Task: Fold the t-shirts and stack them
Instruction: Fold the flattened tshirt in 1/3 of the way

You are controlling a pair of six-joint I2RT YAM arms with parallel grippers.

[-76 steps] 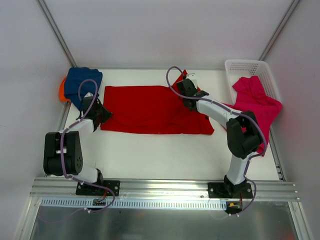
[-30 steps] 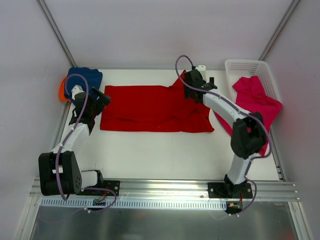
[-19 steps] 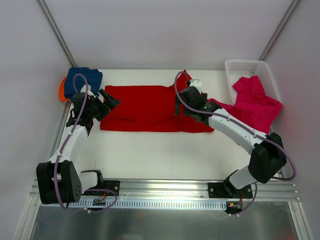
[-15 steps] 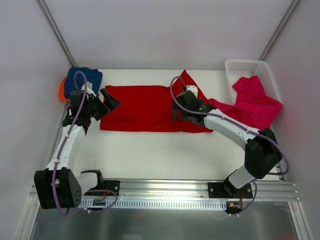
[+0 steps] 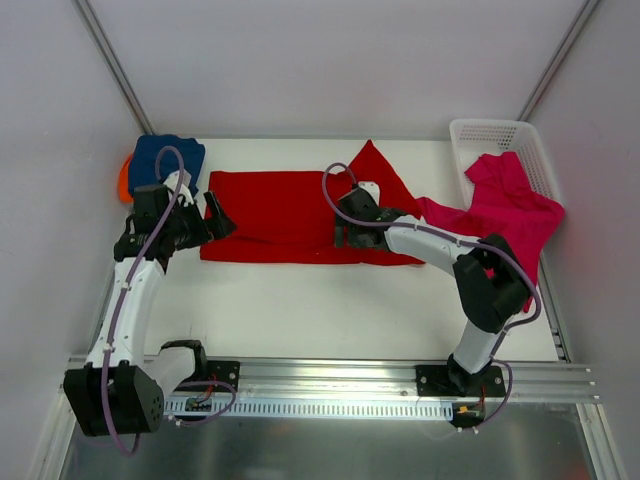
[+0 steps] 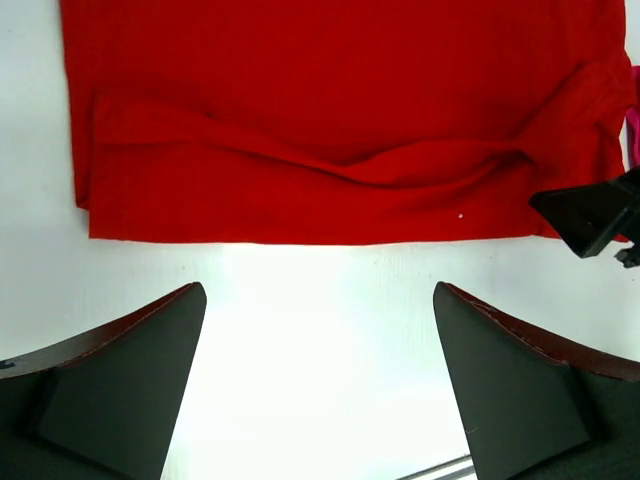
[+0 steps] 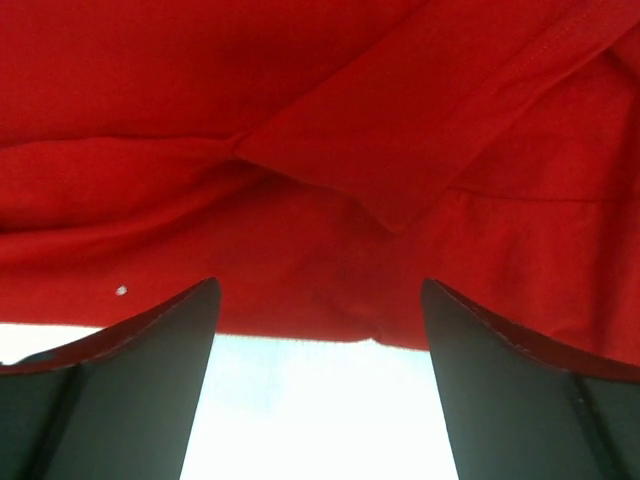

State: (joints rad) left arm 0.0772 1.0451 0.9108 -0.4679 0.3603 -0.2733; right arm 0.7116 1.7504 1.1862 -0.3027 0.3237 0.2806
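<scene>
The right claw (image 7: 318,292) hung wide open, low over the red t-shirt (image 5: 280,212) near its front hem. The left claw (image 6: 320,292) gaped just beside the shirt's left end. The shirt lay flat across the bench (image 5: 320,300), and a magenta-pink t-shirt (image 5: 508,205) draped from the white basket (image 5: 488,130).

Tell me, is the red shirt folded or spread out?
Partly folded: the red shirt lies long and flat on the table, doubled over lengthwise.

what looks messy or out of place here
The pink shirt spills out of the basket, over its rim onto the table. The red shirt lies flat but creased, one sleeve poking out at its far edge. The navy shirt is bunched over the orange one.
</scene>
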